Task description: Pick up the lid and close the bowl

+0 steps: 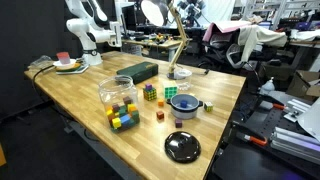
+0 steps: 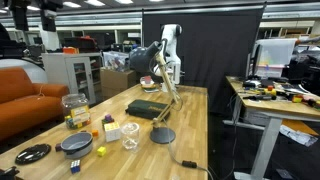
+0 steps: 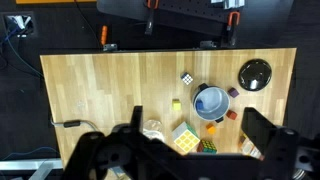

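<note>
Pincer (image 3: 200, 140) released, high over wooden table (image 3: 100, 90) — lid (image 3: 255, 74) apart from bowl (image 3: 210, 101), cluttered lab.

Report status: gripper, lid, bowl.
Gripper open, high above table. Lid flat on table, apart from bowl. Bowl uncovered. Small blocks close around bowl.
</note>
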Robot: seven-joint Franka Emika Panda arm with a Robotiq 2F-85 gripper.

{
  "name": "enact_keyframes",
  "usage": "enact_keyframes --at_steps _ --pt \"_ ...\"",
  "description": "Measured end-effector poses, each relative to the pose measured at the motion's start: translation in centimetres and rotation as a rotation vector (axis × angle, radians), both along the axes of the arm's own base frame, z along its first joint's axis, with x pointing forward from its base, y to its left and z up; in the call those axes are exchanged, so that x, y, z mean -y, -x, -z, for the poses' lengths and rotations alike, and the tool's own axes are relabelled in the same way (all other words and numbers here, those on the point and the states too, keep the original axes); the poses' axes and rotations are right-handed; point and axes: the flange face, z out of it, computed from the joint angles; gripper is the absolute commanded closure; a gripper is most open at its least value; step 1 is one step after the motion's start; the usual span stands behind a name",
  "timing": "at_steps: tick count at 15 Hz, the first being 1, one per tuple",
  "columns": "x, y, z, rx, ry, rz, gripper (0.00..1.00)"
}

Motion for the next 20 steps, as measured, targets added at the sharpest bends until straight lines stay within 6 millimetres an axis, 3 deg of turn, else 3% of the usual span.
enact_keyframes --at_steps 8,10,13,17,20 --pt "-0.1 0.0 0.0 0.000 0.000 -0.001 0.00" --pt "-0.9 -0.2 0.3 -0.001 -0.002 -0.020 0.00" --pt "-4.8 -0.9 1.9 -0.002 -0.012 -0.100 0.00" --pt "-11.8 -0.9 6.2 -0.080 -0.045 -0.248 0.00" --pt "-13.7 -0.4 7.8 -0.118 -0.032 -0.295 0.00"
